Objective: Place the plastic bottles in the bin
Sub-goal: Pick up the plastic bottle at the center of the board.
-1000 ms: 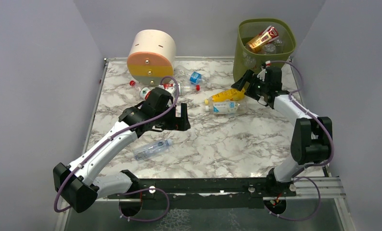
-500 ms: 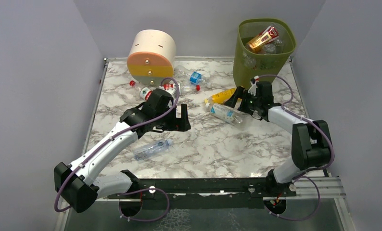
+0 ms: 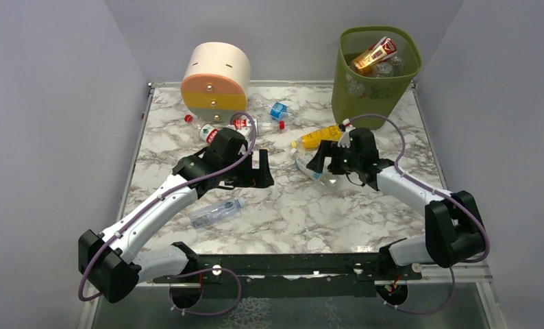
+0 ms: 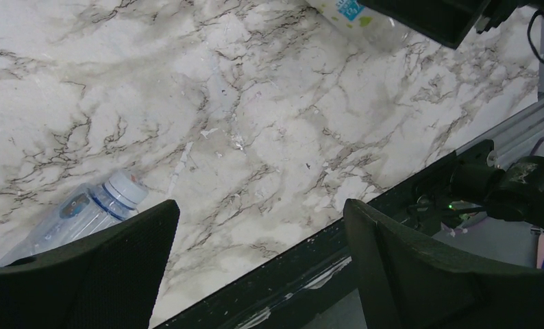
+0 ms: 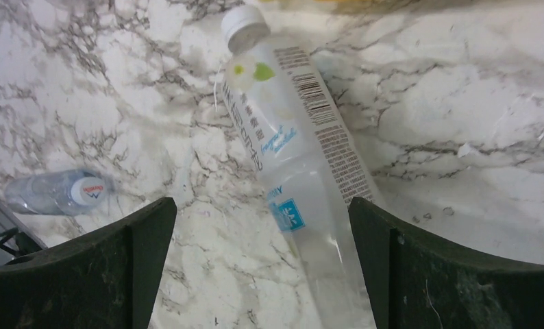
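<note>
Lighting — bright, even, diffuse, from overhead. Shadows: soft and faint on the white-and-grey marble-patterned tabletop [image 3: 338,205]. Glare: faint sheen on the clear plastic bottle with a white cap [image 5: 290,137]. Focus: overhead view sharp throughout; right wrist view crisp centrally — small clear bottle with a red-and-white cap [image 5: 57,193] at its left edge slightly hazy.

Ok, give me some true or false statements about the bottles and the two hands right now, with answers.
1. The right hand is open above a clear white-capped bottle lying on the table. True.
2. The left hand grips a bottle. False: it is open and empty; a blue-labelled bottle lies nearby.
3. The bin is empty. False: bottles already lie inside.
4. A yellow bottle lies on the table near the bin. True.
</note>
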`<state>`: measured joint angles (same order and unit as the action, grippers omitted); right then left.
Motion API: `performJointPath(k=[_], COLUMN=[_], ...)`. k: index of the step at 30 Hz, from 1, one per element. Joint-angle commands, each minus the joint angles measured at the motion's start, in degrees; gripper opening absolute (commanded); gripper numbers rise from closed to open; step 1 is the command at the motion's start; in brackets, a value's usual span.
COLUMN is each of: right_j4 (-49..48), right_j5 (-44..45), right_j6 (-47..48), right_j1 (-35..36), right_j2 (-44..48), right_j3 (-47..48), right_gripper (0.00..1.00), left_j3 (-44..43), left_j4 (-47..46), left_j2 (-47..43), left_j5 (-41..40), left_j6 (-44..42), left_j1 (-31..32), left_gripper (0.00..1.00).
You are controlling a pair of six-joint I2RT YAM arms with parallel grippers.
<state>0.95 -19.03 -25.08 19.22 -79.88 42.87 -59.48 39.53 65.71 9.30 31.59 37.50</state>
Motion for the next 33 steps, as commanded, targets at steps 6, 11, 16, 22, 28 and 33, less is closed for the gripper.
performJointPath(k=[6, 11, 16, 22, 28, 33], right_j4=[5.13, 7.53, 9.46, 11.71, 13.35, 14.55], right_j5=[7.27, 8.84, 12.27, 13.92, 14.22, 14.23], right_j6=[1.62, 3.22, 0.73, -3.79, -4.54, -4.30], right_j1=[5.72, 6.35, 9.38, 10.64, 11.27, 11.27], right_j2=[5.76, 3.74, 0.15, -5.40, -8.26, -8.01], right_j3=[-3.42, -0.66, 1.21, 2.35, 4.87, 6.91], right_gripper=[1.00, 1.00, 1.00, 0.96, 0.86, 0.69], left_j3=[1.29, 1.57, 1.51, 2.35, 2.83, 2.67], left_j4=[-1.82, -2.39, -2.77, -2.88, -2.92, -3.14], left_j2=[-0.93, -0.53, -0.32, -0.95, -1.07, -0.98], left_j5=[1.59, 1.85, 1.95, 1.97, 1.94, 1.95], left_j6=[0.93, 1.10, 1.19, 1.19, 1.19, 1.04], left_j1=[-0.24, -0.23, -0.22, -0.23, -0.23, -0.21], left_gripper=[0.95, 0.95, 0.95, 0.95, 0.95, 0.95])
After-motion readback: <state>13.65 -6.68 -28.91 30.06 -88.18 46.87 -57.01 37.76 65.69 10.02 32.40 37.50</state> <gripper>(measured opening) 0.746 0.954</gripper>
